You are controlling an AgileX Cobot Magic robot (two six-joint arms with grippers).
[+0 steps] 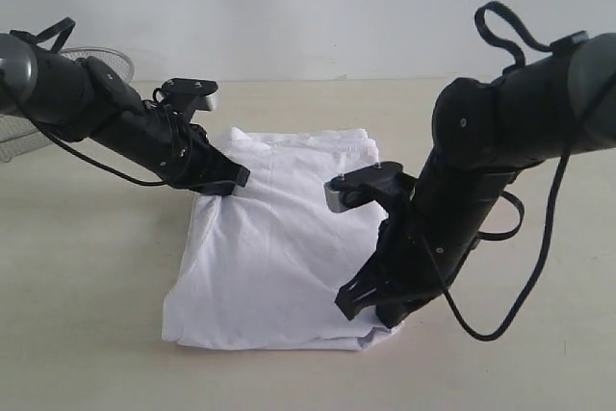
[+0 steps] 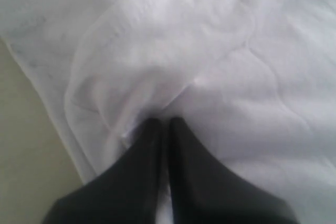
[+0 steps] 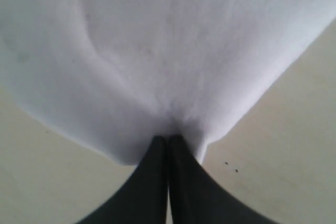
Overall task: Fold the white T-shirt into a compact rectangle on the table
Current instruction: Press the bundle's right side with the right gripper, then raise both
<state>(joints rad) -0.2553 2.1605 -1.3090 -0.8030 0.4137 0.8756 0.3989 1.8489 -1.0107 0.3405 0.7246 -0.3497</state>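
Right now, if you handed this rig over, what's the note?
Left gripper: shut, pinching the far left edge of the shirt.
Right gripper: shut, pinching the near right corner.
Where: the shirt lies mid-table; the basket sits far left, apart from it.
Done: the shirt is already a rough layered rectangle, with no sleeves sticking out and the red band not in view.
Left: release both grips, then probably one more fold to make it compact.
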